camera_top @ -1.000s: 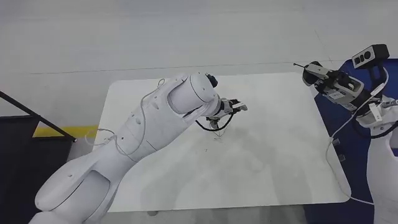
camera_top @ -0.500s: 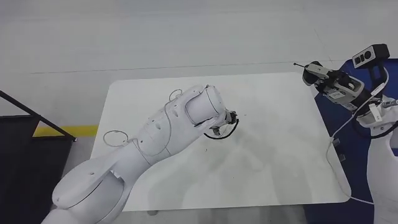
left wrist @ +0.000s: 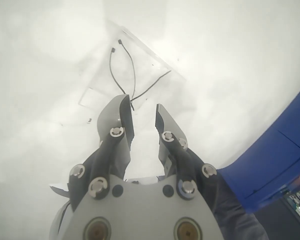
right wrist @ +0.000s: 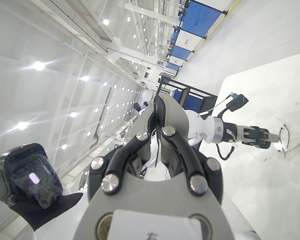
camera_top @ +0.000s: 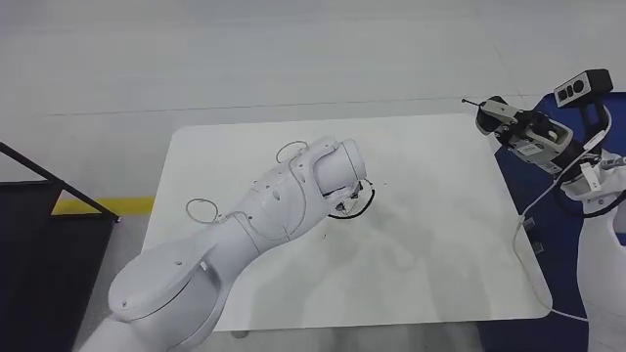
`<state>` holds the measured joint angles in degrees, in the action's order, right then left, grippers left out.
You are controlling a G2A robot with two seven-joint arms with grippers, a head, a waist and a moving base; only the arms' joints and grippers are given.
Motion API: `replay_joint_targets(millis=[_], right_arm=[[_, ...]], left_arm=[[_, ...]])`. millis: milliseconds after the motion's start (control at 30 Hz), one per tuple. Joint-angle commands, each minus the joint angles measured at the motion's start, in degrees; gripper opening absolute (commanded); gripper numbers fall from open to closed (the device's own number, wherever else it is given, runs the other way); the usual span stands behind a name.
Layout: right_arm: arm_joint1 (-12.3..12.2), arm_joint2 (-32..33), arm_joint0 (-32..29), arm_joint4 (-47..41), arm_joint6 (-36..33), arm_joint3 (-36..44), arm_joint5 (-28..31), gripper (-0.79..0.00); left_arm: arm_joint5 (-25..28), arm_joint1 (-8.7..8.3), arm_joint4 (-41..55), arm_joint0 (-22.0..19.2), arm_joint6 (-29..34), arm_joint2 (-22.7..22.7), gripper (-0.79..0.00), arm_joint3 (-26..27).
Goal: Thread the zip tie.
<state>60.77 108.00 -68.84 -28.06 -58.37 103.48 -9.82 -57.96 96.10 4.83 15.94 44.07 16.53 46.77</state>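
Held the left gripper (left wrist: pixel 142 101) spread over the zip ties (left wrist: pixel 134 74), tails right at its fingertips. Pinched a thin black strip (right wrist: pixel 156 153) in the right gripper (right wrist: pixel 158 101), well apart. Pick-up step, seemingly; needed next: closing on one tail.

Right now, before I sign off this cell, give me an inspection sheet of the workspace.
Surface: white table.
Job's things: loose zip ties on the table; held zip tie in the right gripper.
Clutter: clear plastic sheet under the loose zip ties.
Grippers: left gripper open, over the loose zip ties; right gripper shut, by the table's far right corner.
Cables: black coiled cable at the left wrist.
Surroundings: blue panel beside the table.
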Motion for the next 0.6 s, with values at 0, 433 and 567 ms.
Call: replay_joint_targets(millis=[0, 433, 567], right_arm=[[0.0, 0.0, 0.0, 0.0, 0.0, 0.0, 0.0, -0.785], [0.0, 0.0, 0.0, 0.0, 0.0, 0.0, 0.0, -0.785], [0.0, 0.0, 0.0, 0.0, 0.0, 0.0, 0.0, -0.785]], left_arm=[[0.0, 0.7, -0.6, -0.4, -0.4, -0.5, -0.603, -1.8], [0.4, 5.85, -2.6, -0.7, -2.7, -2.3, -0.566, -12.0], [0.5, 7.43, -2.8, -0.5, -2.5, -2.6, -0.579, -15.1]])
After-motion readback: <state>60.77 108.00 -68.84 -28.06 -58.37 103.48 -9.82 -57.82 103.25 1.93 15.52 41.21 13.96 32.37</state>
